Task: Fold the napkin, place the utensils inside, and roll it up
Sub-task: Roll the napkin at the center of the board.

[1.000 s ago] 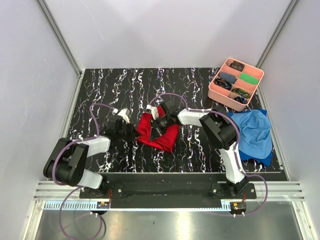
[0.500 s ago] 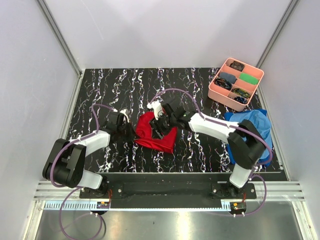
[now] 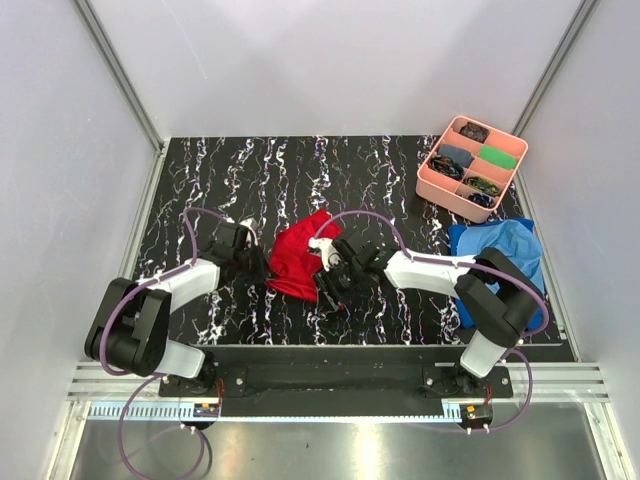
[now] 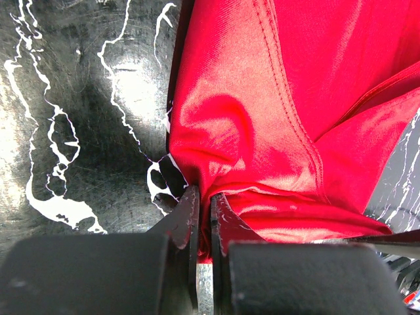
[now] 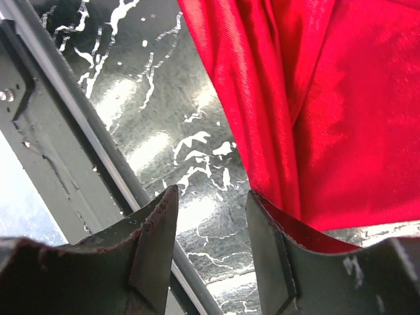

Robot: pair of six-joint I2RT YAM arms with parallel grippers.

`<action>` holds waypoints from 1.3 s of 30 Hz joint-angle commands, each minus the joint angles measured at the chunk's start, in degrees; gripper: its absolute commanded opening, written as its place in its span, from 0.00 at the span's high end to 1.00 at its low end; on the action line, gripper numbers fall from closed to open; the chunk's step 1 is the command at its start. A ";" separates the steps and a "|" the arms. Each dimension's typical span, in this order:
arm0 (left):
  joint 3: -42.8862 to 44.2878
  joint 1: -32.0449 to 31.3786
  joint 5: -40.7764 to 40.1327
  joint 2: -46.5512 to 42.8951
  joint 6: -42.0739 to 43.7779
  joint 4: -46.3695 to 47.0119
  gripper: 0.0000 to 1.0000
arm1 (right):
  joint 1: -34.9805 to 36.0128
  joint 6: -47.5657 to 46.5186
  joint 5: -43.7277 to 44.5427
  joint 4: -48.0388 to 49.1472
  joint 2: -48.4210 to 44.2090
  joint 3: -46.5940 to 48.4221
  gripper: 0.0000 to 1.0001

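1. Left gripper (image 4: 203,216): left of centre on the marbled black table (image 3: 200,170). Its fingers are pinched almost together on a bunched fold at the cloth's left edge, with red fabric caught between them.

2. Napkin (image 3: 298,258): bright red, satin-sheened, lying crumpled in loose folds at the middle of the table between the two grippers, not spread flat. A stitched hem shows in the left wrist view. Handling, as a judgement: light and limp, with no stiffness to hold a crease, and likely slippery on the glossy top. It is best taken at a hem or corner, where the doubled stitching gives the fingers something to bite, rather than in the loose middle.

3. Right gripper (image 5: 211,223): at the napkin's near right edge. Its fingers are spread apart with only bare table between them, gripping nothing; the cloth's edge lies just beside one finger.

4. Utensils: not visible in any view.

5. Blue cloth (image 3: 505,262): crumpled, far right, well apart from the napkin.

6. Pink tray (image 3: 450,203): compartmented, far right corner, holding small dark and green items.
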 commanded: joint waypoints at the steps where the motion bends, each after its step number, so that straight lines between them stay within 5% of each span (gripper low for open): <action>1: 1.20 0.32 -2.92 0.06 1.97 -2.69 1.00 | 0.22 0.92 2.53 2.61 -2.84 -0.10 0.46; 39: 1.38 0.32 -2.31 0.15 2.24 -2.60 1.00 | -3.38 -0.21 4.11 -1.25 2.71 -0.37 0.45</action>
